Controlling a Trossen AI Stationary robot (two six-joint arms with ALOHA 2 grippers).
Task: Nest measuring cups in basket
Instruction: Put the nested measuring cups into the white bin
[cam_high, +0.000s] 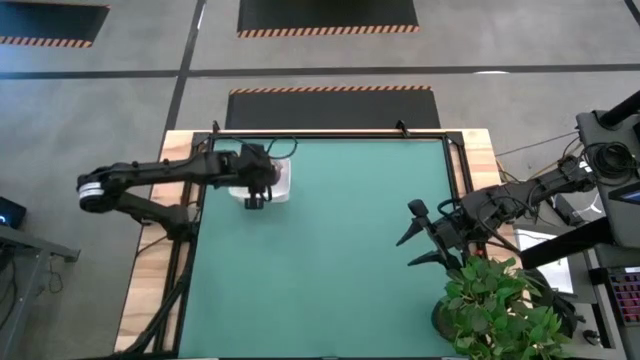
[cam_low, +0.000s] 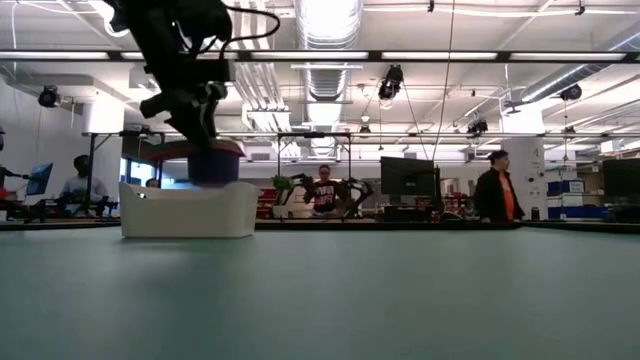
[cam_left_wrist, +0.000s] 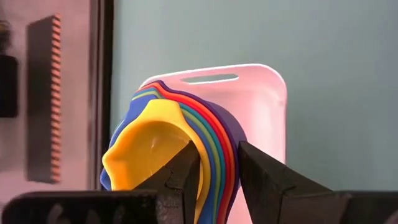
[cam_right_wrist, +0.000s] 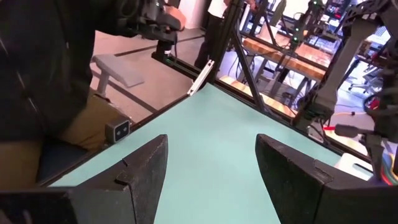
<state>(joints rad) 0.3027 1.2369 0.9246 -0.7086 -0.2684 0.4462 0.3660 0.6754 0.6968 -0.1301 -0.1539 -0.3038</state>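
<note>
At the far left of the table (cam_high: 330, 260), the left gripper (cam_left_wrist: 219, 180) hangs over the white basket (cam_left_wrist: 264, 93), its fingers clamped on the rim of the nested cups (cam_left_wrist: 180, 146). The yellow cup (cam_left_wrist: 146, 146) sits innermost, with green, blue, red and purple rims fanned around it. In the low view the stack (cam_low: 205, 160) shows above the basket's wall (cam_low: 190, 215), so it appears to sit high or hang just over the floor of the basket; which one, I cannot tell.

The step in hand looks like setting the stack down. To do it well, lower straight until the outer cup rests on the basket's floor, keep the stack clear of the walls, then part the fingers and lift away vertically so no rim catches and tips a cup out.

At the near right, beside a potted plant (cam_high: 505, 310), the right gripper (cam_high: 425, 240) waits with fingers apart, well away from the basket.
</note>
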